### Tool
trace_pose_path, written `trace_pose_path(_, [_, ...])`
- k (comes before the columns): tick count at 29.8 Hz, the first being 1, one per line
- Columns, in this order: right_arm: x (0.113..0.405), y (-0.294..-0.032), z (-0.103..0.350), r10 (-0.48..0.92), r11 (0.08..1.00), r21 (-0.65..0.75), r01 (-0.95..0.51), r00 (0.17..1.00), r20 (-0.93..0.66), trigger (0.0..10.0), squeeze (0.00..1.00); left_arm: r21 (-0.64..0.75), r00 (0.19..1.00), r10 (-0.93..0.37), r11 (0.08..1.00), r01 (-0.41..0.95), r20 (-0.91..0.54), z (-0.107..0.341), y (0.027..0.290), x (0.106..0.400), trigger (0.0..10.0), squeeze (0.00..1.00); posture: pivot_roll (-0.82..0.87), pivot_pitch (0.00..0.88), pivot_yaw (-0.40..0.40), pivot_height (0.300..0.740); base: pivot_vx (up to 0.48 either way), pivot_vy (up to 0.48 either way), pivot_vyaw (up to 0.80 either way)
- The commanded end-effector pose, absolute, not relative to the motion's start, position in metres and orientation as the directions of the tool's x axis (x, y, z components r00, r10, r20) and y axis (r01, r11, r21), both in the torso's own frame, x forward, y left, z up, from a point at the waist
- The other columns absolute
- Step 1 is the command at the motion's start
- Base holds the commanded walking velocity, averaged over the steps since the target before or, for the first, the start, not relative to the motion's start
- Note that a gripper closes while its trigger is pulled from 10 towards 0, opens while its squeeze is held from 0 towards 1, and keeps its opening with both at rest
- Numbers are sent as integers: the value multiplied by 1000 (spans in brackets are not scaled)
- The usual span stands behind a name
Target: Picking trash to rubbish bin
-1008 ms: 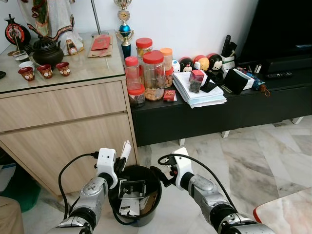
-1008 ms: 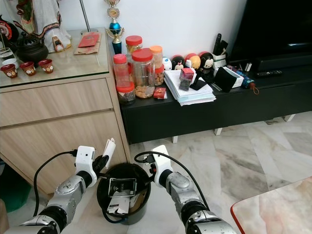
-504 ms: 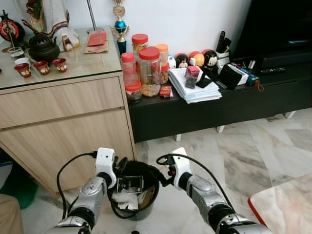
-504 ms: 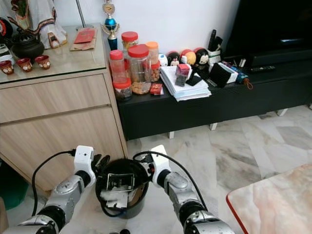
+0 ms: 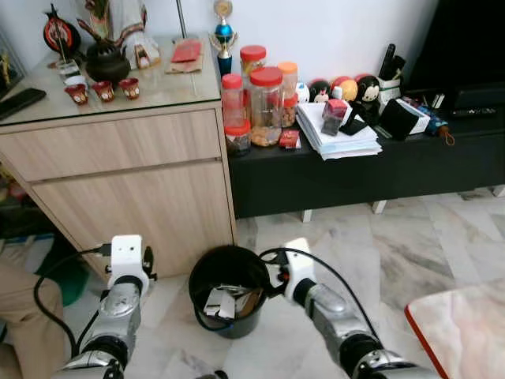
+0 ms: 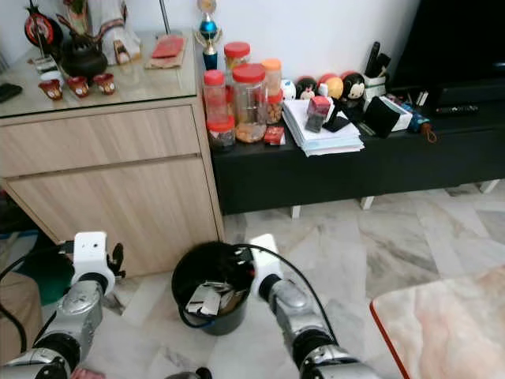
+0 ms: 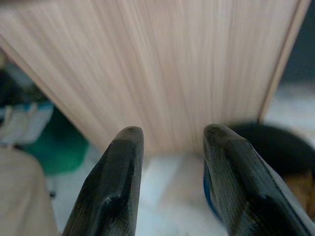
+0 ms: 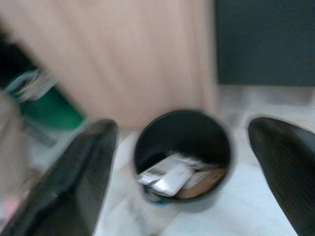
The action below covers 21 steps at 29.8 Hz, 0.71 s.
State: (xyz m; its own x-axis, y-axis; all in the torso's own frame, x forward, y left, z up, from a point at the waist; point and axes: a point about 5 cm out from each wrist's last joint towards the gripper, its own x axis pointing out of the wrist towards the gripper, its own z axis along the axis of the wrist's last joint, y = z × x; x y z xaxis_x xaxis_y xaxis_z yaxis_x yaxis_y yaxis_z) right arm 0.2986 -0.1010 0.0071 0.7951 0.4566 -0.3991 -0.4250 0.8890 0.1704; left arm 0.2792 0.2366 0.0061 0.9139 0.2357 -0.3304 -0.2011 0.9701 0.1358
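A black rubbish bin (image 5: 207,267) stands on the marble floor in front of the wooden cabinet. Crumpled white papers and a brown scrap (image 5: 226,300) lie inside it. My left gripper (image 5: 147,264) is open and holds nothing. It sits to the left of the bin, clear of it, and points at the cabinet front (image 7: 162,59). My right gripper (image 5: 272,276) is at the bin's right rim. In the right wrist view its fingers (image 8: 83,162) are spread wide around the bin (image 8: 221,147), with nothing between them.
The wooden cabinet (image 5: 134,181) rises right behind the bin, with cups on its glass top. A black low bench (image 5: 355,170) to the right carries jars (image 5: 264,95) and stacked papers (image 5: 339,138). A green object (image 5: 71,272) and beige fabric (image 5: 20,316) lie at the left. A marble tabletop corner (image 5: 465,332) juts in at the right.
My left gripper held a white paper over the bin a second ago. It has let go of the paper and drawn away to the left. The camera has also shifted.
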Motion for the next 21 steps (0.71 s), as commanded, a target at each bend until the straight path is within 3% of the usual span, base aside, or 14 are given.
trace_pose_path(1, [290,-107,-4,402,915,173,-364,798,-450,10000,0,146,895,230,971,-187,-383,-4,235,271,10000,0,85,26,43,740,0,0,0])
trace_pose_path(10, [245,-146,-47,196,981,122,-154,742,-641,10000,0,183,746,270,963,-199,-609,-54,241,206,10000,0,67,9,45,740,0,0,0])
trace_pose_path(21, [189,-169,-82,63,995,99,25,616,-785,10000,0,210,613,279,960,-183,-740,-79,244,162,10000,0,60,0,51,740,0,0,0])
